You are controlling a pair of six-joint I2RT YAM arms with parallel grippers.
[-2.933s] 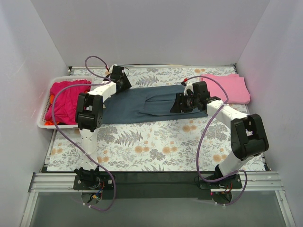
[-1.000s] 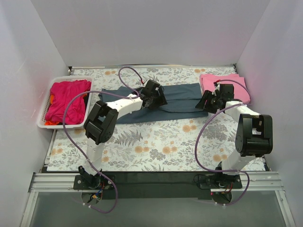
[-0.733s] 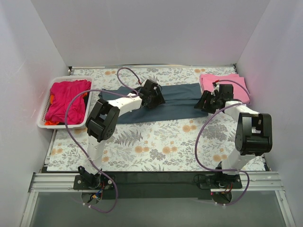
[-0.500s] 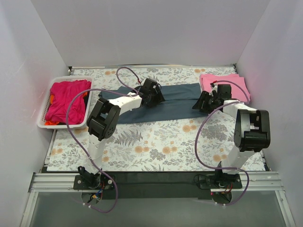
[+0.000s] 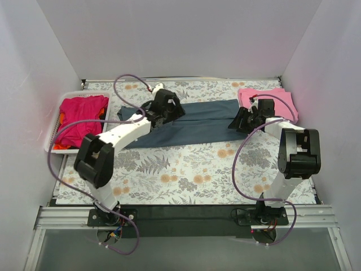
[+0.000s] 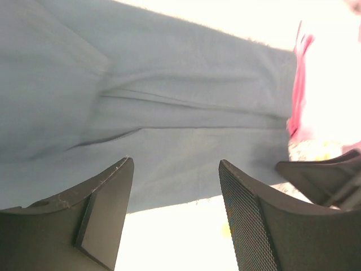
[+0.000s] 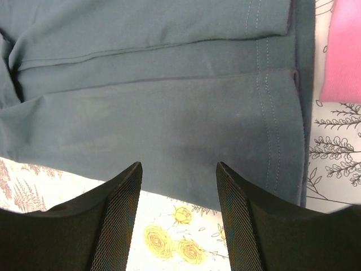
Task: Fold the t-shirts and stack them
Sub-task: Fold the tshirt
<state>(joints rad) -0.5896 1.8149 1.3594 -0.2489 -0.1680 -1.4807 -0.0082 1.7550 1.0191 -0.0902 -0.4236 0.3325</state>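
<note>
Left end effector (image 6: pixel 175 168): I read it as released, its two dark fingers spread with nothing between them. It is poised over the long, dark slate blue-grey cloth t-shirt (image 5: pixel 197 121), towards the left part of that garment in the overhead view. The left wrist view is overexposed and soft, so I cannot tell whether the fingertips touch the cloth.

Right end effector (image 7: pixel 178 168): also released, jaws apart and empty. It sits over the near right corner of the same slate shirt, whose stitched hem runs just past the right fingertip. Folded layers of the shirt show as parallel edges beyond the fingers.

The slate shirt lies flat as a wide band across the far middle of the floral-patterned tabletop (image 5: pixel 186 169), slanting slightly from lower left to upper right.

Just beside its right end lies the light pink cloth t-shirt (image 5: pixel 277 103), folded, in the far right corner. Its edge appears at the upper right of the right wrist view.

At the far left stands a white slotted plastic basket (image 5: pixel 52 138) holding a crumpled magenta cloth t-shirt (image 5: pixel 79 116).

Both white arms reach from their bases at the near edge to the far half of the tabletop.
</note>
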